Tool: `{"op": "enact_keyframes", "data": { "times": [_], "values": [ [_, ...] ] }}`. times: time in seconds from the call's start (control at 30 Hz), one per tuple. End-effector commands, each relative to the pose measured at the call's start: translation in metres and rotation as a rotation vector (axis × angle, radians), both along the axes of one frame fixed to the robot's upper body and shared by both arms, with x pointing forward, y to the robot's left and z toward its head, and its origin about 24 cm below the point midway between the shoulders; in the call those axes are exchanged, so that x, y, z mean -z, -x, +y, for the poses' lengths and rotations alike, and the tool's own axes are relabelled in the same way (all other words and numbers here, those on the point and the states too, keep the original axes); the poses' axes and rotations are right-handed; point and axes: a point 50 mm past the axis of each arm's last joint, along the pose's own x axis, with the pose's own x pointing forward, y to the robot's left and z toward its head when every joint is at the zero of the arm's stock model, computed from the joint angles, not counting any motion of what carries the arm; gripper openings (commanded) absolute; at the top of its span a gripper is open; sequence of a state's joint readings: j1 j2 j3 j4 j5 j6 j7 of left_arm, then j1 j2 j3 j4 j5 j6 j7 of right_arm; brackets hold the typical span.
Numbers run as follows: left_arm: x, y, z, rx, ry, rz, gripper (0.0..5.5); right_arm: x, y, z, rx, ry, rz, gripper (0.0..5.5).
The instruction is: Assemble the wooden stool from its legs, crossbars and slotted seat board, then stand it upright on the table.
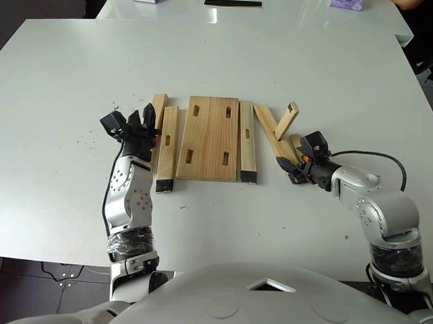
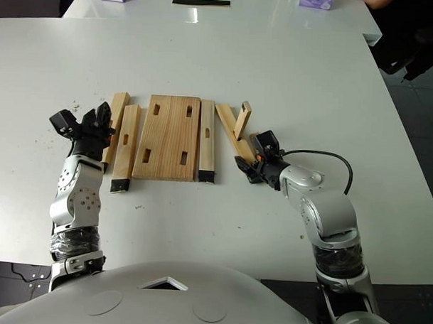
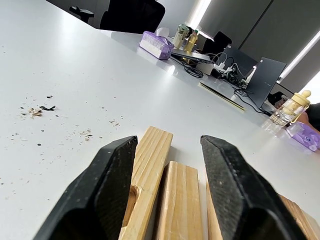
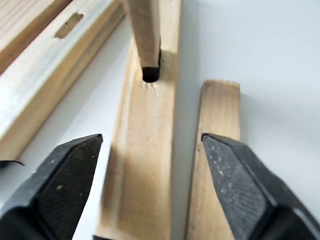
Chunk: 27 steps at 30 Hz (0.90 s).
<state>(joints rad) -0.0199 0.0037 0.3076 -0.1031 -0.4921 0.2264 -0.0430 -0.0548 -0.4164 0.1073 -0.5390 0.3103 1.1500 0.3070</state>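
left gripper (image 3: 168, 140) is open, its black wedge-shaped fingers beside the ends of two pale, grainy wooden legs (image 3: 182, 200). just past them, toward the other arm, lies the flat seat board (image 1: 211, 138) with four rectangular slots. right gripper (image 4: 151, 137) is also spread wide over a slotted leg (image 4: 145, 165) with a dark-tipped crossbar (image 4: 145, 30) standing in it. a short slat (image 4: 217, 115) lies by one finger.
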Motion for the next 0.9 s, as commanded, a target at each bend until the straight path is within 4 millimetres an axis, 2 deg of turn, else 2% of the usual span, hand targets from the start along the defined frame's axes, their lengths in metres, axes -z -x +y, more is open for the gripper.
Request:
{"op": "enact_keyframes", "data": {
  "times": [0.03, 0.3, 0.47, 0.73, 0.9],
  "values": [
    [0.000, -0.002, 0.000, -0.009, -0.010, 0.004, 2.37, -0.006, -0.002, 0.003, -0.026, 0.006, -0.027, 3.65],
    [0.000, -0.009, 0.002, 0.004, -0.019, 0.001, 2.37, 0.017, -0.003, 0.000, 0.006, 0.039, -0.001, 3.65],
    [-0.001, -0.011, 0.003, 0.004, -0.024, -0.004, 2.37, 0.023, 0.000, 0.002, 0.001, 0.028, 0.021, 3.65],
    [0.001, -0.008, 0.003, -0.012, -0.016, -0.004, 2.37, 0.010, -0.006, 0.003, -0.041, 0.050, -0.073, 3.65],
    [0.004, -0.007, 0.001, -0.023, -0.008, -0.003, 2.37, 0.012, -0.006, 0.003, -0.055, 0.047, -0.050, 3.65]
  ]
}}
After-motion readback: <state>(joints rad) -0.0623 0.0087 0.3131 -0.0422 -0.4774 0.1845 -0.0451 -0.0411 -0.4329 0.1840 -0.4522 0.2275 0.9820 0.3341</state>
